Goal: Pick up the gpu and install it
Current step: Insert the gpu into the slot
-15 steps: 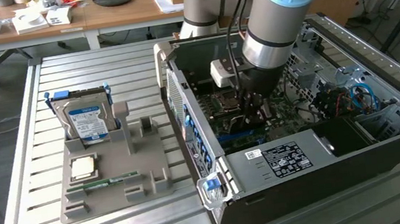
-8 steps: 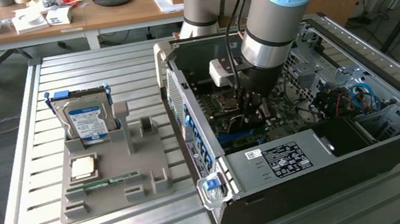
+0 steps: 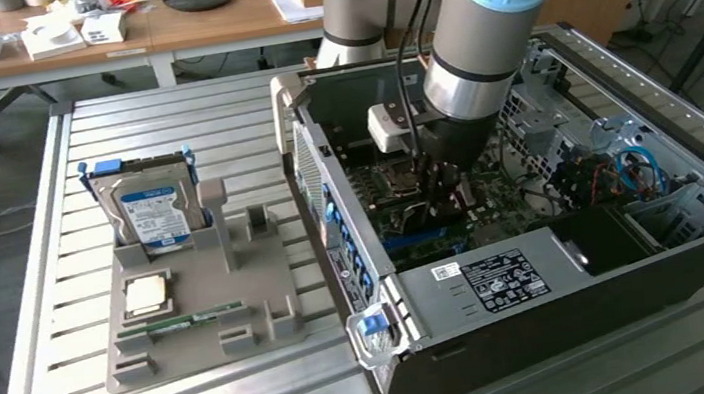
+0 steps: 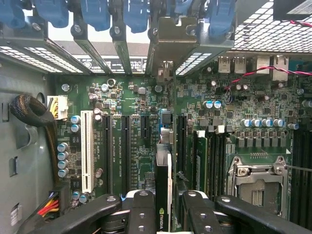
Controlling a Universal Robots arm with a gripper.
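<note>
You are working on a slatted aluminium table (image 3: 55, 294) in an office-like room with wooden desks behind it; an open desktop PC case (image 3: 681, 247) lies on its side there, and beside it, towards the exterior view's left, sits a grey parts holder (image 3: 251, 300) carrying a silver hard drive (image 3: 155, 211), a CPU (image 3: 149, 294) and a green RAM stick (image 3: 179, 322). The arm reaches down into the case, and its gripper (image 4: 163, 204) is closed on the gpu (image 4: 163, 190), which you see edge-on in the wrist view as a thin black card with a green logo, pinched between the two black fingers (image 4: 141, 209). The pick-up part is done: the card is off the holder and inside the case. It hangs upright over the green motherboard (image 4: 131, 107), roughly in line with the black expansion slots (image 4: 124, 151) next to the white slot (image 4: 87, 151) and pointing towards the rear bracket openings. Seating appears unfinished; whether the card's edge has reached a slot is hidden from you by the card itself
</note>
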